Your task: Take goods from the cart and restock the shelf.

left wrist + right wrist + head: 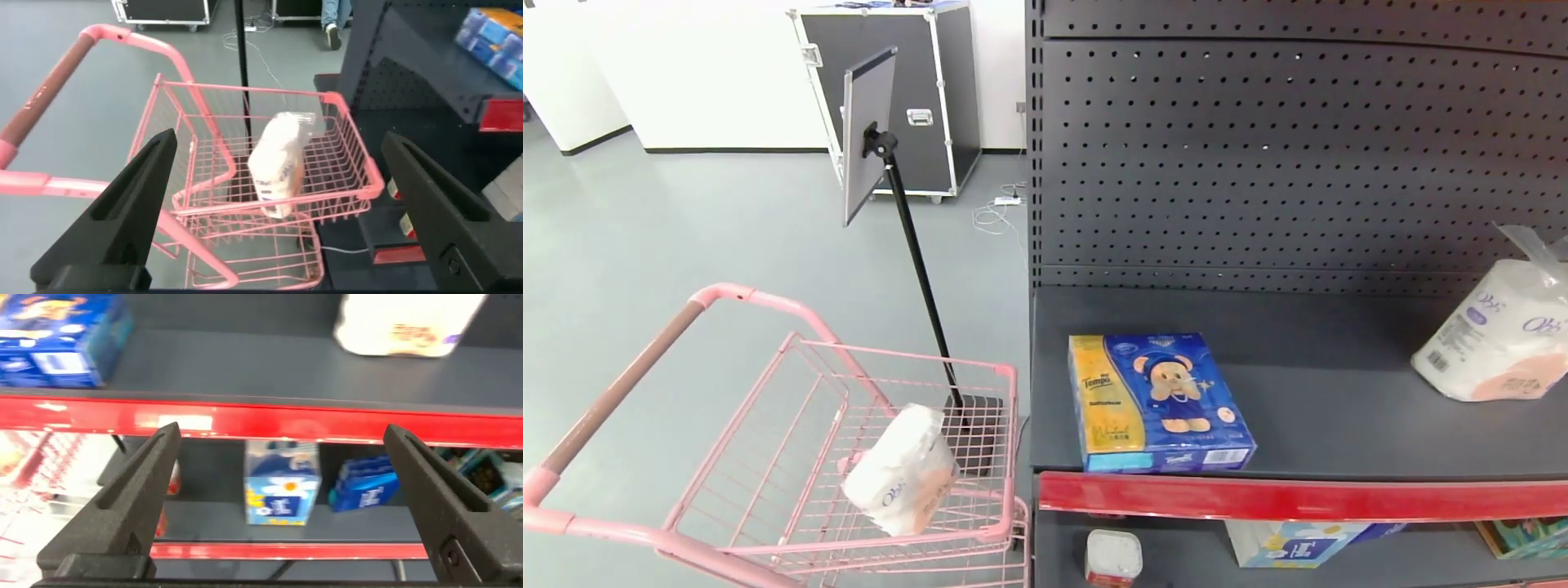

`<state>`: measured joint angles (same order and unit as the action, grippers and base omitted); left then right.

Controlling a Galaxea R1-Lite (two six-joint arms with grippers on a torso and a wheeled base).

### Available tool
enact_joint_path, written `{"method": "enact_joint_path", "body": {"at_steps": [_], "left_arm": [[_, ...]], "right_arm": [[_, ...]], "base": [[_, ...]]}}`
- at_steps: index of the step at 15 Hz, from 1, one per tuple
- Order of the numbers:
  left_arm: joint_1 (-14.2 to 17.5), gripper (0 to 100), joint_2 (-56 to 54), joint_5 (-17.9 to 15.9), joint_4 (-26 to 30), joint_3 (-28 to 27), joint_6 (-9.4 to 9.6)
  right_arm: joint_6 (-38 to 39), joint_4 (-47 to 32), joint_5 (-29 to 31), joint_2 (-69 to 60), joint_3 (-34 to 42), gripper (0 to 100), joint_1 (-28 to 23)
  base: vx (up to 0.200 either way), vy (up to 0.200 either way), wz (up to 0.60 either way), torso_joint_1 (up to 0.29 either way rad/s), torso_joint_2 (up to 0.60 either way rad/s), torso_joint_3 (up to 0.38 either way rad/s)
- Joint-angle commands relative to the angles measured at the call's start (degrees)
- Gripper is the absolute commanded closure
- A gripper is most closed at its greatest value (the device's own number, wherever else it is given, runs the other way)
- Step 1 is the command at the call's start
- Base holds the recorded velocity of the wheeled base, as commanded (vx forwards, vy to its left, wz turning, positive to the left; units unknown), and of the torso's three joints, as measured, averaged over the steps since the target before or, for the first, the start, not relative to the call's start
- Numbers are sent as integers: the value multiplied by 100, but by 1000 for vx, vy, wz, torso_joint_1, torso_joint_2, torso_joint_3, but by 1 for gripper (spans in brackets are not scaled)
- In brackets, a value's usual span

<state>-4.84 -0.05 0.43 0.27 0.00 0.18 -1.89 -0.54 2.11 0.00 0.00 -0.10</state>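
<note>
Left wrist view, left claw (pixel 278 137): gaping wide above the cart (pixel 122 34).
Tissue pack (pixel 278 167): leaning in the cart, at 9 o'clock of the blue box (pixel 1156 400); likely needing a gentle grip across its waist.
Right claw (pixel 282 431): gaping open before the shelf (pixel 245 367).

A pack (pixel 901 472) lay in the cart (pixel 898 354) left of the shelf (pixel 1339 408); a box (pixel 1158 402) sat front-left, rolls (pixel 1494 339) at its right edge.

Lower left, the cart (pixel 805 314) is pink and its pack (pixel 903 478) white with peach. In the middle, the box (pixel 1156 404) is blue and yellow. The shelf (pixel 1339 408) is dark grey, red-edged.
</note>
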Motion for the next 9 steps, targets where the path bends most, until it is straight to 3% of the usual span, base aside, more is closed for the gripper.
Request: {"method": "enact_joint_path", "body": {"at_steps": [1,9], "left_arm": [[1,0,5,1,0,0,-1],[1,0,5,1,0,0,-1]], "right_arm": [[-4,1,0,0,0,0,1],[4,1,9,0,0,0,1]], "base": [[0,200,0,-2,2,2],[0,0,0,0,0,0]]}}
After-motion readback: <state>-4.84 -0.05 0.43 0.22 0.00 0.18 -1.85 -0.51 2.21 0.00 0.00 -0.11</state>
